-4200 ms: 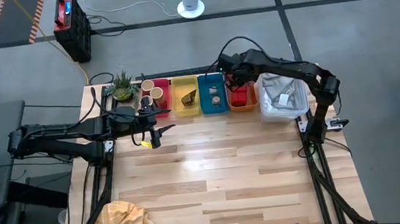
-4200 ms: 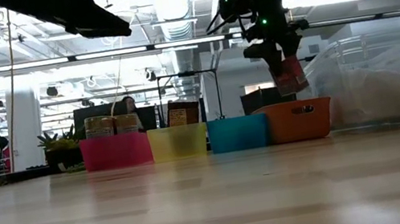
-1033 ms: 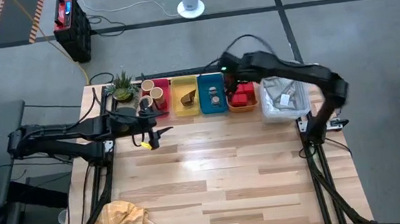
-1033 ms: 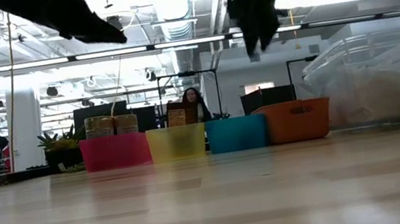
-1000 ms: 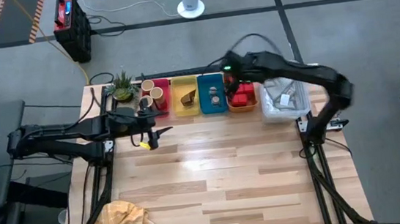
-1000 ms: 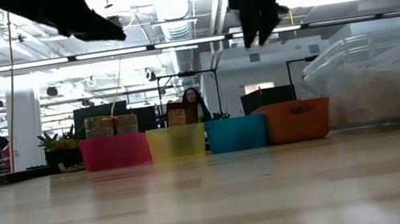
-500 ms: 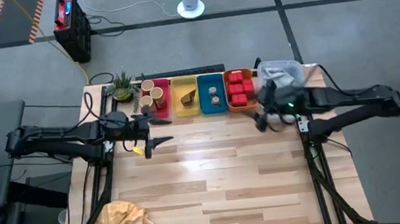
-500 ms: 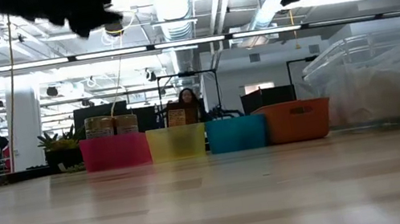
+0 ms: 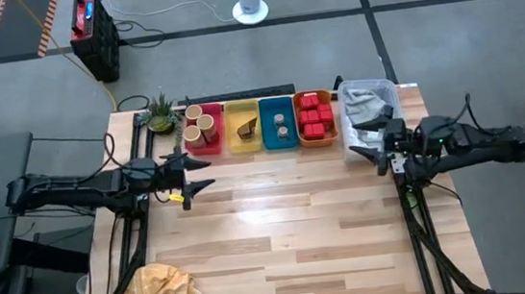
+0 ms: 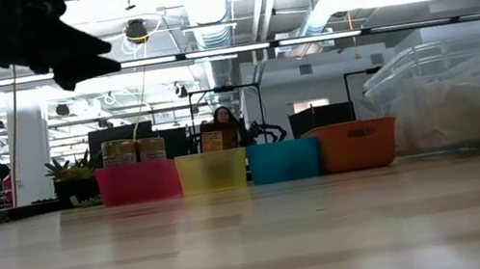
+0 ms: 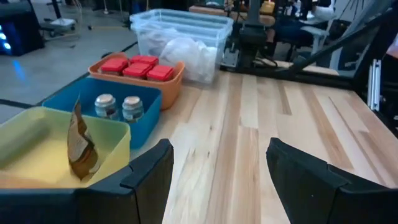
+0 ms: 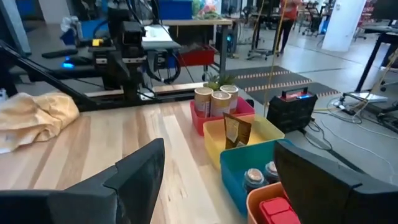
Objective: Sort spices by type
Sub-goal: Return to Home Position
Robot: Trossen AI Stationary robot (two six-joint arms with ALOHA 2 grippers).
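Left wrist view has the left fingers (image 11: 146,180) spread wide with only bare counter (image 11: 249,143) between them; they carry nothing. From above, they hover over the counter's left side, near the pink bin (image 9: 216,144) but apart from it. The right fingers (image 12: 134,180) are likewise spread and empty, hanging at the counter's right edge, well above the clear tub (image 9: 395,96) of crumpled pale material.

Beyond both, the spices sit in a row of four bins along the far edge. The tan cylinders (image 9: 199,124) are in the pink bin and the dark brown wedge (image 9: 247,126) is alone in the yellow bin (image 9: 235,111). Two round tins (image 9: 281,125) are in the blue bin (image 9: 273,105), and the red packs (image 9: 314,120) fill the orange bin (image 9: 318,143). No spice lies loose on the counter in any view, so the sorting looks finished and only the retreat to rest is left.

To do that well, each arm would best fold back toward its own side at height, with its fingers level. The right arm has room to do so, since it is well above the clear tub's walls. The left should draw straight away from the pink bin rather than sweep along the row. A crumpled paper (image 9: 165,289) at the near left corner lies well apart from both arms.
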